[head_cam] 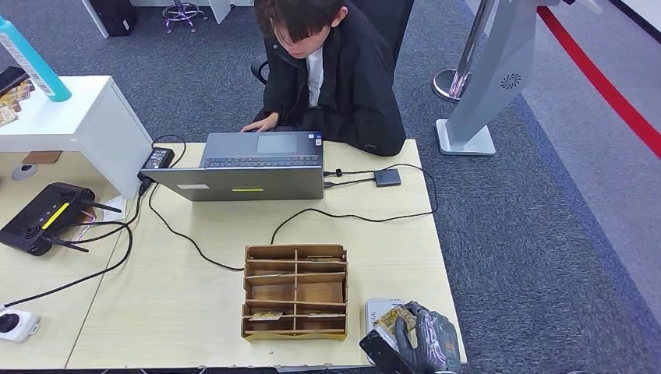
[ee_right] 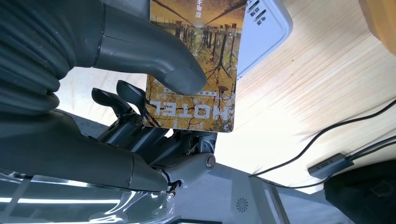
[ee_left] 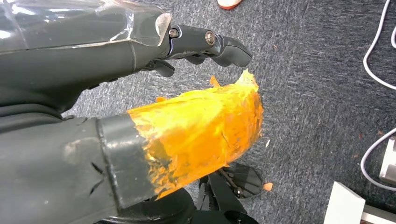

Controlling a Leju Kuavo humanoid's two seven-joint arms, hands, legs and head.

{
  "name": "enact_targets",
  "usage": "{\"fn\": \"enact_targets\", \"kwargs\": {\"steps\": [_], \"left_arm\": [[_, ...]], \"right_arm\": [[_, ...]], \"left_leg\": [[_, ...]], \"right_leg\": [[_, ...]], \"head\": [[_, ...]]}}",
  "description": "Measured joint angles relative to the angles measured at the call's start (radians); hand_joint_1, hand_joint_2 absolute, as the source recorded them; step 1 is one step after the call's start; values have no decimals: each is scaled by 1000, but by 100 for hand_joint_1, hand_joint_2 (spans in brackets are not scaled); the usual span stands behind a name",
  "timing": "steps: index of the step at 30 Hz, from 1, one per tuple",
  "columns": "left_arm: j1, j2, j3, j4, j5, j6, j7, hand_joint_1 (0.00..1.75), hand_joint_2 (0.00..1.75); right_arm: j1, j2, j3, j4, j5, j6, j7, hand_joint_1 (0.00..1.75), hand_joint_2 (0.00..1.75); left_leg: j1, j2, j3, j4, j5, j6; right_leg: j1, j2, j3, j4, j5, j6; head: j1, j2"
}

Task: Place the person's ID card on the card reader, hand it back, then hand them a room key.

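My right hand [head_cam: 425,340] is at the table's near right corner and pinches a yellow tree-pictured card [head_cam: 392,319] printed MOTEL [ee_right: 196,70] between thumb [ee_right: 149,51] and fingers. The card hangs just above the white card reader [head_cam: 374,310] [ee_right: 264,28]; I cannot tell whether they touch. A wooden compartment box [head_cam: 296,292] left of the reader holds more cards [head_cam: 266,315]. The person [head_cam: 327,62] sits across the table, typing on a grey laptop [head_cam: 249,164]. My left hand [ee_left: 154,116] hangs over the carpet with nothing in it, its thumb wrapped in orange tape [ee_left: 201,130].
Black cables [head_cam: 351,216] cross the table between laptop and box, with a small adapter [head_cam: 387,177] at the back right. A black controller [head_cam: 39,218] and a white shelf [head_cam: 70,117] stand at the left. A grey stand [head_cam: 483,86] is on the carpet.
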Motion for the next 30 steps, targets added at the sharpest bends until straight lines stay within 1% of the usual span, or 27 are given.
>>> {"fn": "enact_targets", "kwargs": {"steps": [9, 21, 30], "left_arm": [[0, 0, 0, 0, 0, 0, 0, 0, 0], [0, 0, 0, 0, 0, 0, 0, 0, 0], [0, 0, -4, 0, -4, -14, -4, 0, 0]], "right_arm": [[0, 4, -8, 0, 32, -5, 12, 175, 175], [0, 5, -15, 0, 38, -6, 14, 175, 175], [0, 11, -28, -9, 104, -23, 11, 175, 175]], "left_leg": [[0, 0, 0, 0, 0, 0], [0, 0, 0, 0, 0, 0], [0, 0, 0, 0, 0, 0]], "right_leg": [[0, 0, 0, 0, 0, 0], [0, 0, 0, 0, 0, 0], [0, 0, 0, 0, 0, 0]], "head": [[0, 0], [0, 0], [0, 0]]}}
